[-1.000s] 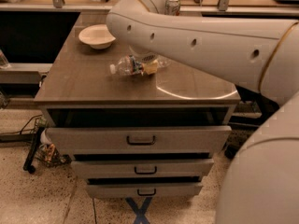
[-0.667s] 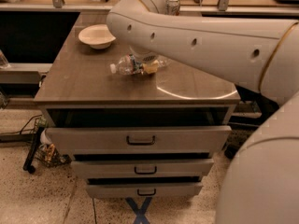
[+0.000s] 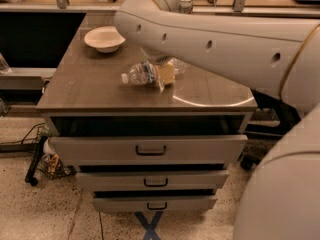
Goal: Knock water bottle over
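Water bottle (image 3: 141, 75) lying on its side on the surface (image 3: 85, 86), white cap pointing left. Gripper (image 3: 165, 71), under the arm (image 3: 225, 39), sits at the bottle's right end; its open or closed state cannot be told. Bowl (image 3: 104, 38) behind, apart.

White arm (image 3: 225, 39) reaches forward, its gripper (image 3: 162, 70) tucked low beneath the wrist.
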Robot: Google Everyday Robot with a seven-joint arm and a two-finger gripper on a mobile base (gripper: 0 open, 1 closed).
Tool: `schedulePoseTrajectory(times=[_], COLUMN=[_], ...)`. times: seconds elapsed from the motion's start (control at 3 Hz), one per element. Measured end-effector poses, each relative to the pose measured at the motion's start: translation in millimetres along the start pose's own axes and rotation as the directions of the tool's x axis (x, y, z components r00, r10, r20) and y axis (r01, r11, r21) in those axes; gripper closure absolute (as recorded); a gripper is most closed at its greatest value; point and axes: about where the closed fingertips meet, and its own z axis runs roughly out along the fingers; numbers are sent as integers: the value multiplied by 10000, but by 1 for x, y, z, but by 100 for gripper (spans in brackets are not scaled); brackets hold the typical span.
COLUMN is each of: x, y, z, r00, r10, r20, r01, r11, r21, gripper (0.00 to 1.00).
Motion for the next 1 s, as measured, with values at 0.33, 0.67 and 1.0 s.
schedulePoseTrajectory(times=[0.33, 0.67, 1.0], x=[1, 1, 2], y=[-2, -3, -3], z=[-4, -4, -4], r00=[10000, 10000, 10000], r10=[-1, -1, 0], r20=[1, 1, 1], r01=[1, 1, 0], r11=[10000, 10000, 10000], r21=[-1, -1, -1], gripper=[0, 0, 0])
